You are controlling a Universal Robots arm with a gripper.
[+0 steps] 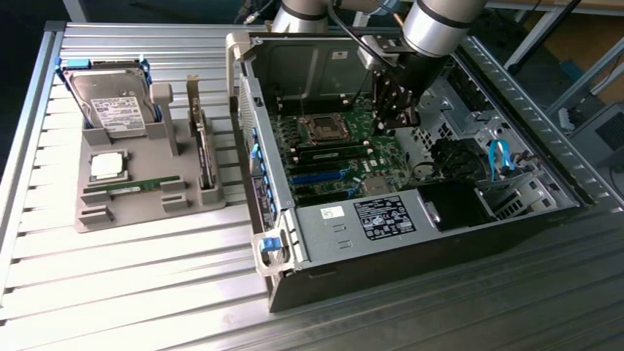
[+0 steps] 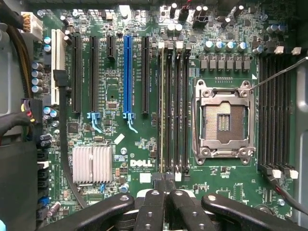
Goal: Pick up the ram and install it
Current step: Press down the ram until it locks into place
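Lengthwise, ram point(image 1: 131, 188) across gray tray point(image 1: 146, 216)

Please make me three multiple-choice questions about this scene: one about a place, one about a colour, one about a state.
1. Where does the green ram stick lie?
A. on the grey tray at the exterior view's left
B. in a motherboard slot
C. on top of the hard drive

2. What colour is the long slot standing between black slots?
A. red
B. blue
C. yellow

3. In what state is the processor socket?
A. empty
B. holding a chip
C. covered by a cooler

Answers:
1 A, since the stick rests on its long edge in the tray's holder outside the case.
2 B, since it is plainly blue in the wrist view.
3 A, since its bare contact field shows inside the metal frame.
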